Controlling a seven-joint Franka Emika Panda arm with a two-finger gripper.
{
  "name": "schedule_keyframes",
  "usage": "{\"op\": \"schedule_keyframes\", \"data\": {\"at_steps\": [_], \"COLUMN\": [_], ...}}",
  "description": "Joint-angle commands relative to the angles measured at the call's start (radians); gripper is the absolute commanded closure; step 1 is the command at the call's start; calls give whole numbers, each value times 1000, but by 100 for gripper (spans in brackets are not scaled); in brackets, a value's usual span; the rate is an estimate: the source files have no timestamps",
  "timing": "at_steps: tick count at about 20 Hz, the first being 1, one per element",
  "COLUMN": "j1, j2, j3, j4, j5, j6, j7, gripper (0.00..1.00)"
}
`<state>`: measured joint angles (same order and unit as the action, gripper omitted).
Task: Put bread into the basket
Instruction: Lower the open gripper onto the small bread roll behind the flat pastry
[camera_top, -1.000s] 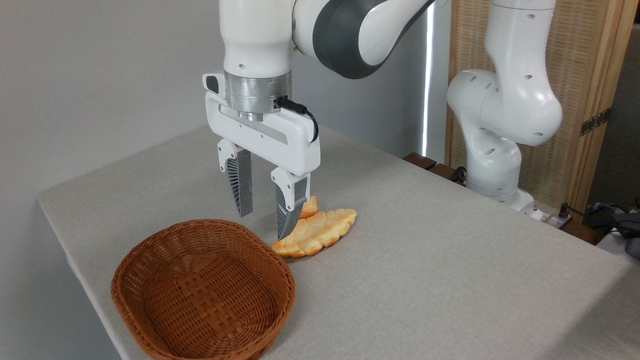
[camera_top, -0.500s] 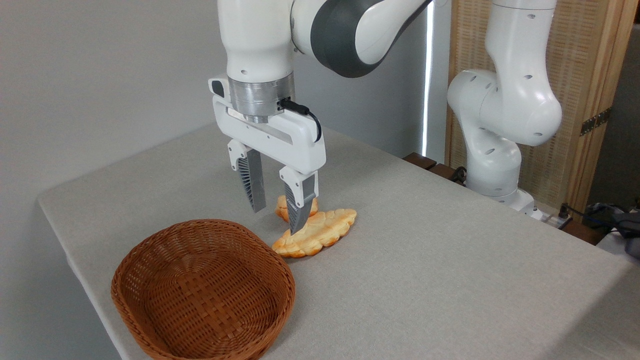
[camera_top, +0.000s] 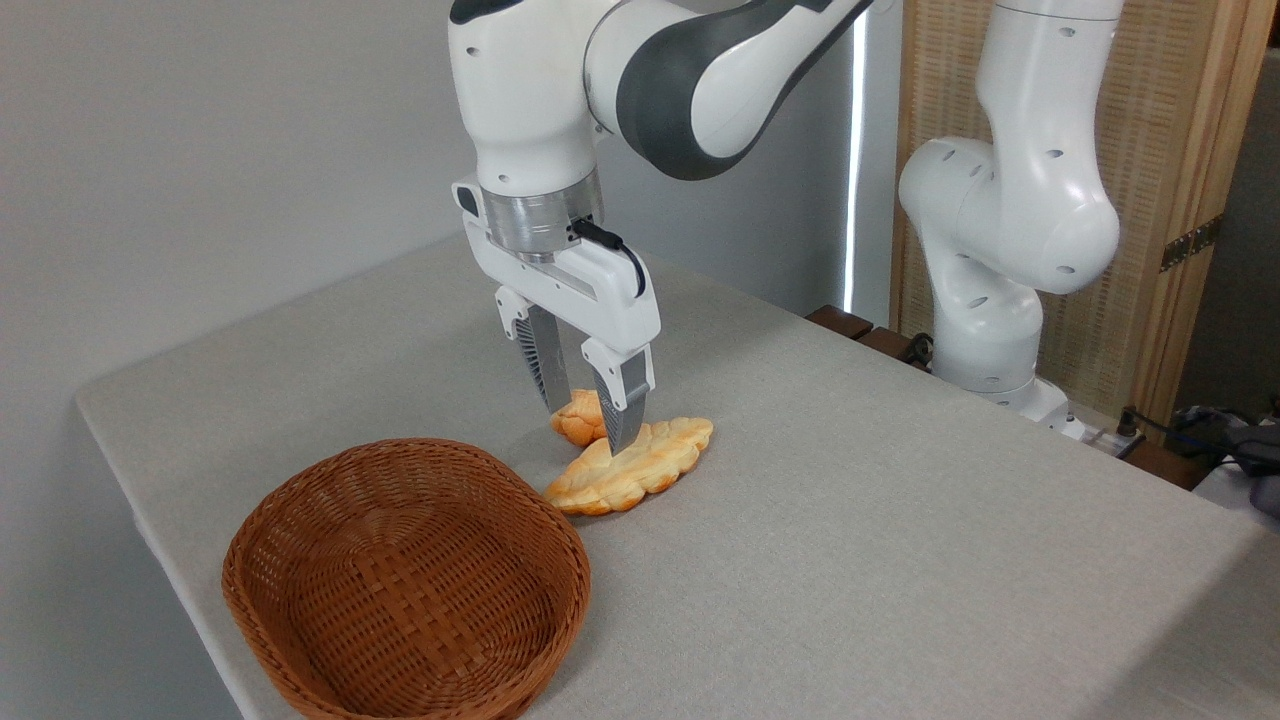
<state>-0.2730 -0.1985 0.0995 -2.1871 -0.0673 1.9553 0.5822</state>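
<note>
My gripper (camera_top: 592, 425) hangs low over the table (camera_top: 900, 540), pointing straight down, with the two fingers (camera_top: 545, 365) apart — it is released and holds nothing. The bun (camera_top: 579, 420) sits on the table between the fingers: one finger stands at its far-left side, the other at its near-right side, in front of part of it. Whether the finger tips touch the crust, I cannot tell from this view. The near finger's tip lies also in front of the upper edge of the loaf (camera_top: 630, 468), so that I cannot say if it touches that one or only hides it.

The bun is small, roundish and golden-orange, and it lies just behind the loaf, seemingly touching it. The loaf is longer and flat, with a braided surface, and it lies slantwise on the grey cloth.

The basket (camera_top: 405, 585) stands at the near-left corner of the table — oval, woven, reddish-brown, with nothing in it. Its far rim is just beside the near end of the loaf; the bun is a little further from it, outside the basket.

My arm (camera_top: 690, 80) comes down from the upper middle, and its base (camera_top: 985, 330) stands at the far-right edge of the table, before a wooden screen (camera_top: 1170, 150).
</note>
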Motion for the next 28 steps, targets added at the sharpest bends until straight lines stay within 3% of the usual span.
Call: {"op": "schedule_keyframes", "data": {"at_steps": [1, 7, 14, 20, 23, 24, 28], "j1": [-38, -81, -135, -146, -153, -156, -157], "j2": [-21, -9, 39, 65, 68, 68, 71], "j3": [9, 11, 8, 6, 6, 6, 6], "j4": [-16, -16, -29, -29, -29, -29, -29], "j5": [-2, -49, -35, -32, -3, 12, 50], "j6": [16, 30, 27, 25, 25, 25, 24], "j7": [-2, -5, -5, -5, -5, -5, -1], "gripper": [0, 0, 0, 0, 0, 3, 62]}}
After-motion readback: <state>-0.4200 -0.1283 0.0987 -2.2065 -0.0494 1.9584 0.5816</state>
